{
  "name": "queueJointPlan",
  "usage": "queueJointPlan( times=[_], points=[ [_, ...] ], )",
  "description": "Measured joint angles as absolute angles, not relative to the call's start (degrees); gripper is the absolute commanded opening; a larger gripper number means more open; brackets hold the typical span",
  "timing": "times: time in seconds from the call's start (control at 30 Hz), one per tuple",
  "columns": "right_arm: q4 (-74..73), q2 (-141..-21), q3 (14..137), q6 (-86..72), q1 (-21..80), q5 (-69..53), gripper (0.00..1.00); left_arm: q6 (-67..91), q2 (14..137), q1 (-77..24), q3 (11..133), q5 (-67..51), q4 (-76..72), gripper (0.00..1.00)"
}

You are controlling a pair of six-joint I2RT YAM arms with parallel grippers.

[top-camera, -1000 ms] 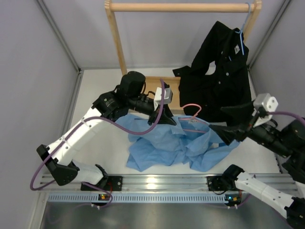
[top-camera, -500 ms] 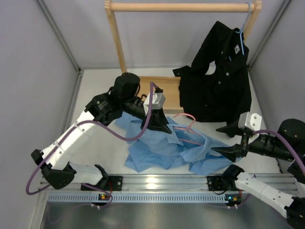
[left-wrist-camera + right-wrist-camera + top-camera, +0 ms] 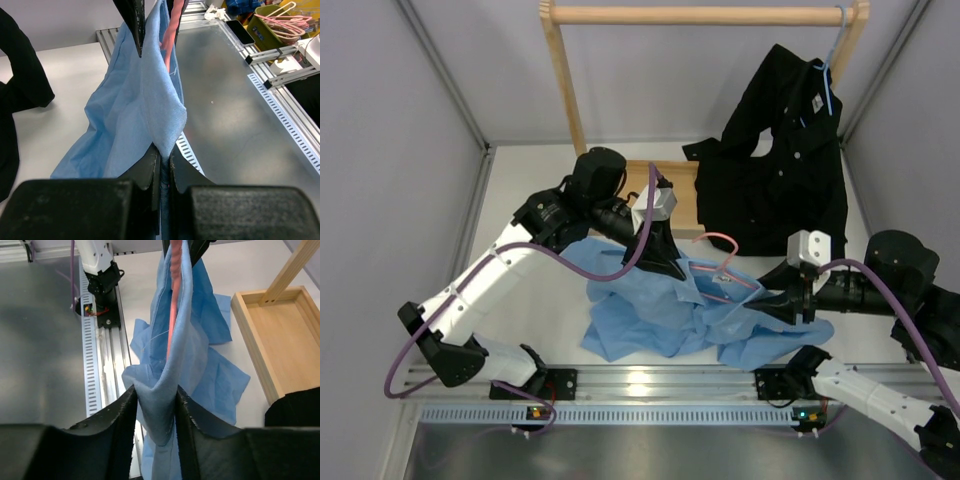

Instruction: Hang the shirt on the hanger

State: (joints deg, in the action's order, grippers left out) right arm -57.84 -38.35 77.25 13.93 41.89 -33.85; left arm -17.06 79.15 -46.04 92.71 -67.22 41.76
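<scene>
Ok, status:

1. Wooden rack [image 3: 565, 80] spans 11 to 1 o'clock. Its base tray [image 3: 682, 205] sits just past centre at 12. The left arm overhangs the tray's left part, and what shows of the floor is bare wood.
2. Left arm runs from 8 o'clock, elbow high near 11, wrist pitched down toward centre. Left gripper [image 3: 164, 149] is clamped tight on a fold of the shirt [image 3: 660, 315].
3. Right arm comes in from 4 o'clock, forearm low, pointing at 9. Right gripper [image 3: 155, 407] is closing on a thicker shirt fold, jaws slightly apart around the cloth.
4. Black shirt [image 3: 780, 170] hangs at 2 o'clock on a light blue hanger [image 3: 828, 85].
5. Shirt: heaped on the table [image 3: 520, 280] from centre toward 6, top edge lifted taut between both grippers.
6. Yellow-green bin [image 3: 267, 25], off-table in the left wrist view, holds pink hangers.
7. Hanger [image 3: 173, 305]: inside the lifted fold, hook poking out toward 1 o'clock.
</scene>
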Motion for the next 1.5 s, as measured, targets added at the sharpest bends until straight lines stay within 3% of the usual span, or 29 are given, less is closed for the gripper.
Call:
queueJointPlan(
  times=[0.17, 0.37, 0.6, 0.8, 0.83, 0.9, 0.97, 1.0, 1.07, 1.13, 1.33, 1.5],
  points=[
    [-55.7, -38.3, 77.2, 13.9, 41.9, -33.5, 0.20, -16.6, 79.2, -46.0, 92.7, -68.2, 41.8, 0.00],
    [-55.1, -38.2, 77.2, 13.9, 41.9, -33.8, 0.30, -16.4, 79.3, -46.0, 93.5, -68.7, 41.9, 0.00],
    [-54.9, -38.3, 77.2, 14.4, 41.9, -34.3, 0.00, -15.4, 79.7, -46.0, 95.6, -69.4, 42.1, 0.00],
    [-54.3, -38.3, 77.3, 13.5, 41.9, -31.5, 0.00, -15.1, 79.7, -45.9, 95.6, -68.8, 42.3, 0.01],
    [-54.2, -38.3, 77.3, 13.1, 41.9, -30.6, 0.00, -15.1, 79.6, -45.8, 95.6, -68.0, 42.2, 0.09],
    [-53.8, -38.2, 77.4, 11.9, 41.9, -28.1, 0.00, -14.5, 79.5, -45.8, 95.6, -65.8, 41.4, 0.16],
    [-53.3, -38.1, 77.9, 10.8, 41.9, -26.0, 0.00, -12.2, 78.5, -45.8, 94.6, -61.7, 38.2, 0.54],
    [-53.2, -38.0, 78.4, 10.4, 41.9, -24.9, 0.00, -10.6, 77.7, -45.8, 94.0, -59.4, 36.8, 0.61],
    [-53.1, -37.8, 79.9, 9.8, 41.9, -23.2, 0.00, -7.4, 75.7, -45.8, 93.3, -54.4, 34.1, 0.83],
    [-52.8, -37.8, 81.6, 9.2, 41.9, -22.1, 0.00, -4.6, 73.8, -45.8, 93.2, -50.2, 31.7, 0.95],
    [-52.2, -38.1, 84.9, 8.1, 41.9, -18.2, 0.00, 0.0, 65.6, -45.8, 93.2, -37.1, 26.0, 0.98],
    [-52.4, -42.9, 92.1, 5.1, 41.9, -9.6, 0.00, 2.9, 57.1, -45.8, 90.9, -16.5, 23.9, 0.98]
  ],
)
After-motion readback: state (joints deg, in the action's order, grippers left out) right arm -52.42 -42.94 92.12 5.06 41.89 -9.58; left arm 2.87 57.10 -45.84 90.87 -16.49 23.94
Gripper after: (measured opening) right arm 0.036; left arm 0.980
